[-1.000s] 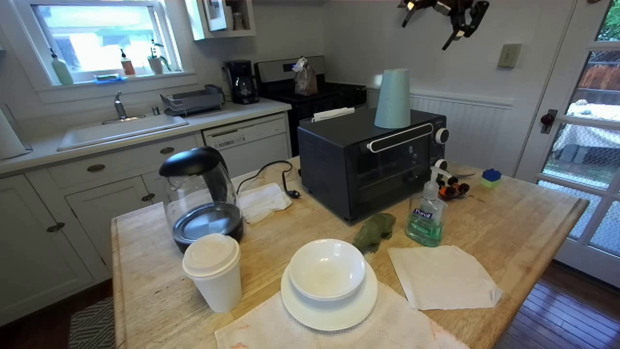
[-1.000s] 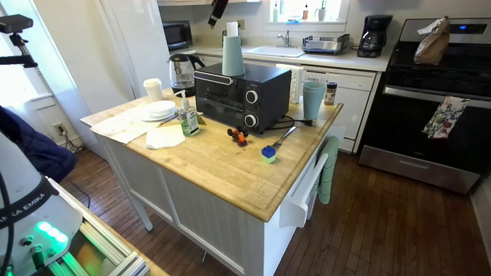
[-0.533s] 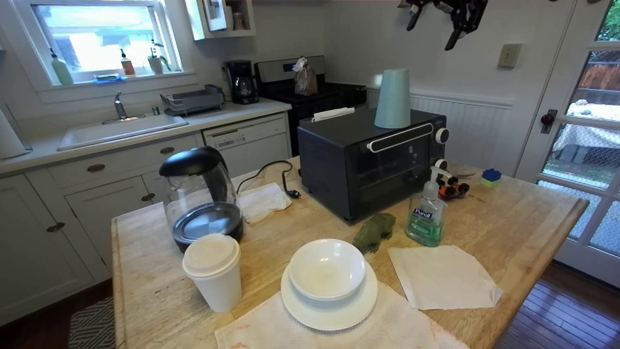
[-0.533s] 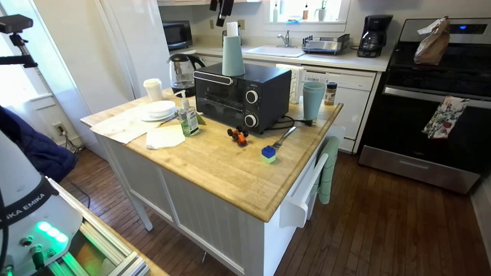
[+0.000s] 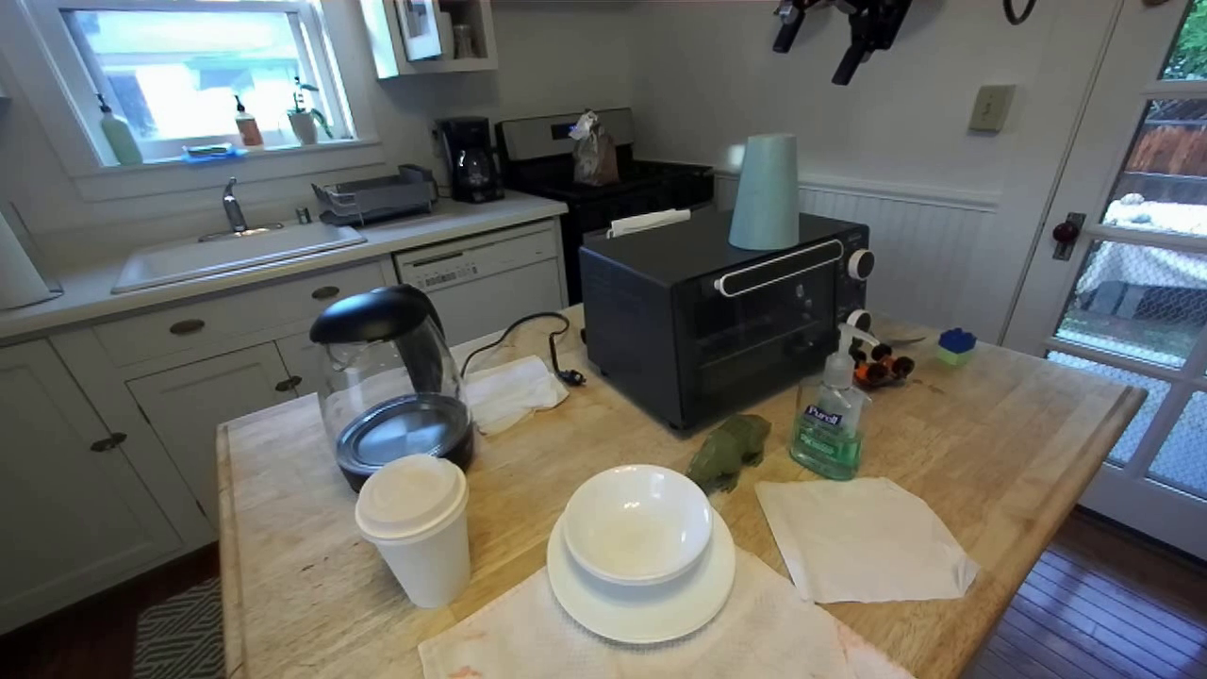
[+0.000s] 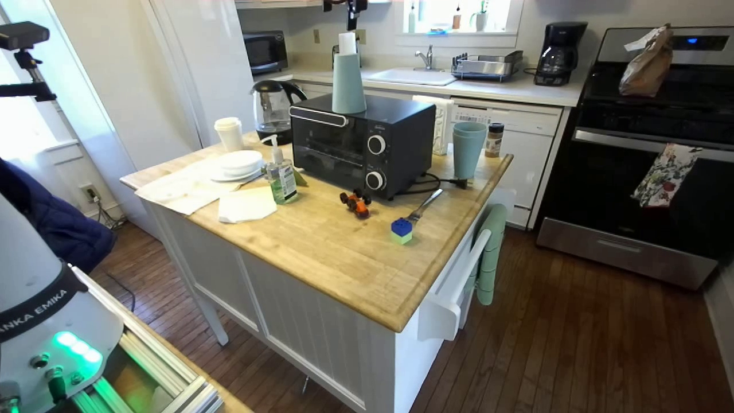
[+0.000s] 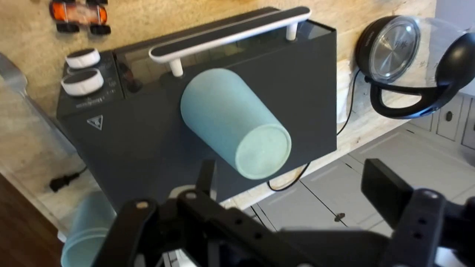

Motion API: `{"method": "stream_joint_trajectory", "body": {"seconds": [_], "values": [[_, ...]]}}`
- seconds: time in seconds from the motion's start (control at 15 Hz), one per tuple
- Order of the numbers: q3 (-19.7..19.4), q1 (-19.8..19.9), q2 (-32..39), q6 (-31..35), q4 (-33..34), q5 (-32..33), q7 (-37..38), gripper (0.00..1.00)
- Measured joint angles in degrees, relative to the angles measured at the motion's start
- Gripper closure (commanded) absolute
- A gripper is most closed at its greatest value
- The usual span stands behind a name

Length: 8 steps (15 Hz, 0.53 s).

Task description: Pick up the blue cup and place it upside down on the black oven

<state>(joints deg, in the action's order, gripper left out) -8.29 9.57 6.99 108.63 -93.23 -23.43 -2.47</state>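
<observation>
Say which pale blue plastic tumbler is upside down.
The tumbler on the boxy black toaster oven, base up; the matching tumbler on the wooden table stands rim up.

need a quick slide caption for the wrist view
Blue cup upside down on the black oven, open fingers clear of it, glass kettle at upper right.

On the wooden tabletop (image 6: pixel 338 252): white lidded paper cup (image 5: pixel 422 547) near a clear glass kettle with black top (image 5: pixel 382 382); round white bowl (image 5: pixel 638 538) stacked on a flat white plate (image 5: pixel 651 621), both over a pale stained sheet (image 5: pixel 792 637). Clear pump bottle of green sanitizer (image 5: pixel 830 429) upright, just beside a white paper napkin (image 5: pixel 868 542) – dull-green animal figure (image 5: pixel 728 453) near it. Orange toy car with black wheels (image 6: pixel 358 205), then blue-and-green toy block (image 6: pixel 401 232) – silver metal fork (image 6: pixel 425 206) just beside the block.
</observation>
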Motion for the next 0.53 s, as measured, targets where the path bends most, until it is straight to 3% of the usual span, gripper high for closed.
{"method": "stream_joint_trajectory", "body": {"seconds": [0.13, 0.53], "values": [[0.76, -0.19, -1.14, 6.38, -2.28, -0.04, -3.97, 0.00], [0.88, -0.09, -1.14, 7.01, -2.61, -0.04, -4.25, 0.00]]}}
